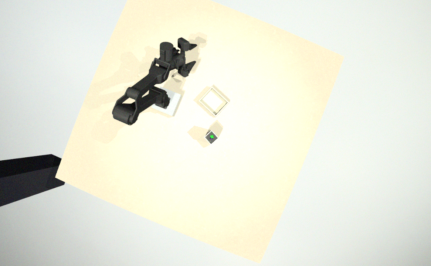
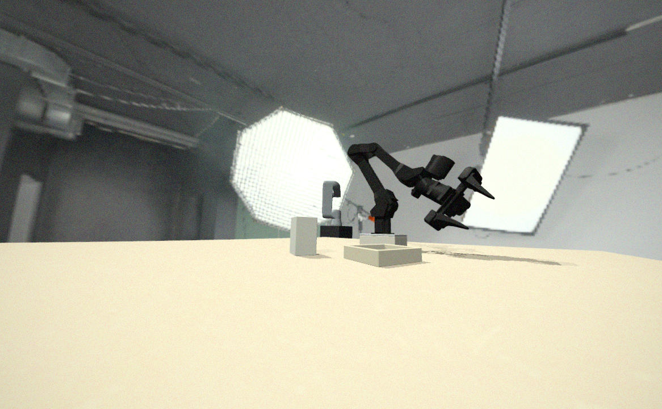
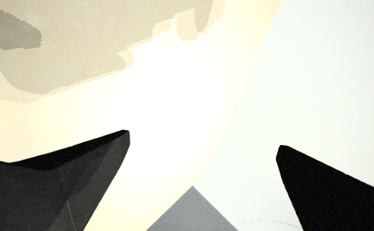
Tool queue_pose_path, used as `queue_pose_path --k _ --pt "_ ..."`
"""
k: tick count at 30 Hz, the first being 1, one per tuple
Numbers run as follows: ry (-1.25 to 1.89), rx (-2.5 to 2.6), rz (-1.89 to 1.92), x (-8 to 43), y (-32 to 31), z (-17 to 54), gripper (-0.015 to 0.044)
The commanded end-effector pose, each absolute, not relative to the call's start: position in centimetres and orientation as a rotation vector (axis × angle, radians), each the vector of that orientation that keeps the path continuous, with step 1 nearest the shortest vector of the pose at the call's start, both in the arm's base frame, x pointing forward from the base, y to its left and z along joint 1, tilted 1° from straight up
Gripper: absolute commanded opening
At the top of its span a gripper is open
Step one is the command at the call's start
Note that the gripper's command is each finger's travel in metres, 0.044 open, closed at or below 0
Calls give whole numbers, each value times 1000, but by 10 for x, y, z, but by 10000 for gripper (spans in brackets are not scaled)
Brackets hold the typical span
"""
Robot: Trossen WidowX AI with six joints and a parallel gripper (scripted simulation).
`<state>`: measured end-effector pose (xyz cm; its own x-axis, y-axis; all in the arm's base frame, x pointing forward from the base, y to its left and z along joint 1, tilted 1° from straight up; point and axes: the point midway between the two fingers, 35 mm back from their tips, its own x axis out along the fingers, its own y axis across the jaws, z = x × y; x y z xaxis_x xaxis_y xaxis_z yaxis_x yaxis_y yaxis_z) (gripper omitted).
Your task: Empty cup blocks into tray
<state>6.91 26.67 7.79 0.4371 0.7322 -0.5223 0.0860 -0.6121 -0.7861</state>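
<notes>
Tool [image 1: 195,53] [image 2: 481,212] [image 3: 202,144] wide open, nothing gripped, upper left of top view; cup [image 1: 209,136] [image 2: 303,236] upright on counter [image 1: 164,171] [image 2: 272,325] [image 3: 174,106], lower right of it, past tray [image 1: 221,109] [image 2: 399,257]; likely next: swing down-right

- No text, label, brand, number or sign can be read in any of the three views.
</notes>
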Motion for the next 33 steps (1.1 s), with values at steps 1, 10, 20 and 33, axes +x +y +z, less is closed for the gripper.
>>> queue_pose_path --k 1,10,20,33 --pt "-499 -1883 1125 96 259 85 440" --pt "-137 -1620 957 150 228 90 440" --pt "169 -1288 711 200 182 96 440" --pt "423 -817 332 244 106 104 440"
